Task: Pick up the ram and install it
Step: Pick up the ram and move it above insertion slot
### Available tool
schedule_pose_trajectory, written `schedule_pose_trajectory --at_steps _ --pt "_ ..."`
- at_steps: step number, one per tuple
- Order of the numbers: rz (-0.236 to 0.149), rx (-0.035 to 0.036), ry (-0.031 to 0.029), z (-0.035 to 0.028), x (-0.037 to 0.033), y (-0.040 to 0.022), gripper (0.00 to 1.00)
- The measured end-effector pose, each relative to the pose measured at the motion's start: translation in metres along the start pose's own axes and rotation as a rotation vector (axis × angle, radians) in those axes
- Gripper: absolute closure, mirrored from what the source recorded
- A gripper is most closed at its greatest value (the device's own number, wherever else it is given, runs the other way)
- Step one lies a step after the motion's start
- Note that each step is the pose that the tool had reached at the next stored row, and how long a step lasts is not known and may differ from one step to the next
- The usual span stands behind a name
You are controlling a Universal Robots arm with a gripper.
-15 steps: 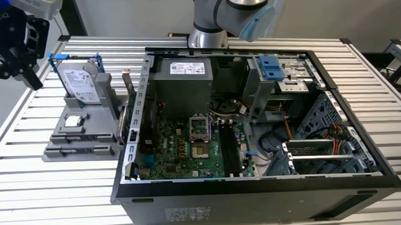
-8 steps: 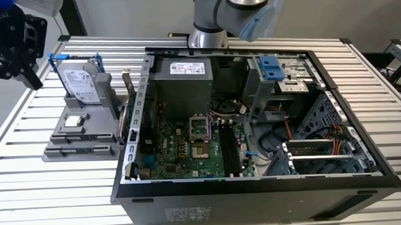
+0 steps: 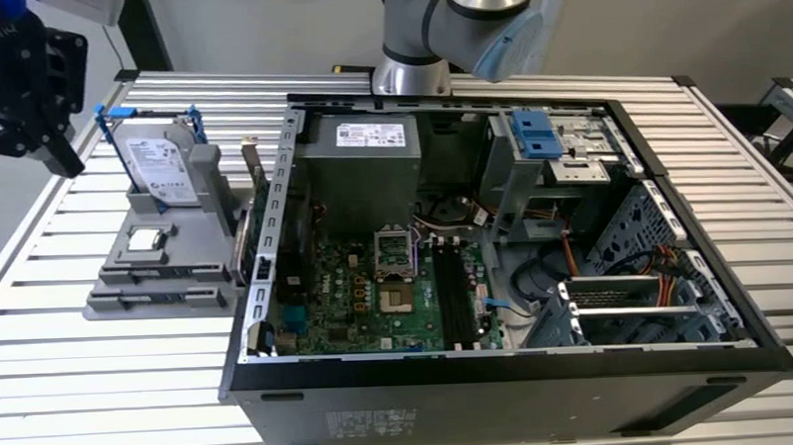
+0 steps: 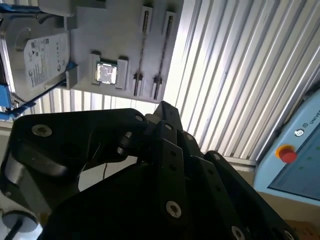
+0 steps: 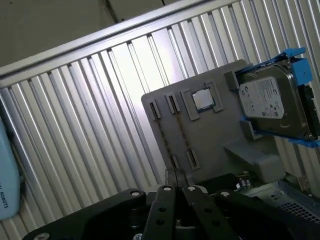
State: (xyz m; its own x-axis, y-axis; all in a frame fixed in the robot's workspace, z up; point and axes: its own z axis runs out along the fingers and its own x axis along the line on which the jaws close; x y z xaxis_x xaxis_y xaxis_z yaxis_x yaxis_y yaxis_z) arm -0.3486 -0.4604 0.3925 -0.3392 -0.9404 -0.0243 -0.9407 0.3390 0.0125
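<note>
The long, dark ram stick is hard to place: it may be one of the thin dark lines in the two narrow grooves (image 5: 165, 134) of the flat grey plastic tray (image 5: 215, 135), but I cannot tell. Just beside the grooves sits a small square silver processor chip (image 5: 203, 99), then a silver-labelled hard drive in blue brackets (image 5: 272, 105). The black gripper (image 5: 175, 173) hangs near the tray, its fingers pressed together with nothing seen between them.

HDD (image 3: 157, 162) upright on holder (image 3: 161, 285) — obstacle, PC case (image 3: 535, 401) open-topped
</note>
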Motion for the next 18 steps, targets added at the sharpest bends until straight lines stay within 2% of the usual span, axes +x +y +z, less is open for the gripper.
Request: schedule_pose_trajectory --at_steps 18 --pt "-0.251 -0.0061 0.0031 0.0 0.0 0.0 1.0"
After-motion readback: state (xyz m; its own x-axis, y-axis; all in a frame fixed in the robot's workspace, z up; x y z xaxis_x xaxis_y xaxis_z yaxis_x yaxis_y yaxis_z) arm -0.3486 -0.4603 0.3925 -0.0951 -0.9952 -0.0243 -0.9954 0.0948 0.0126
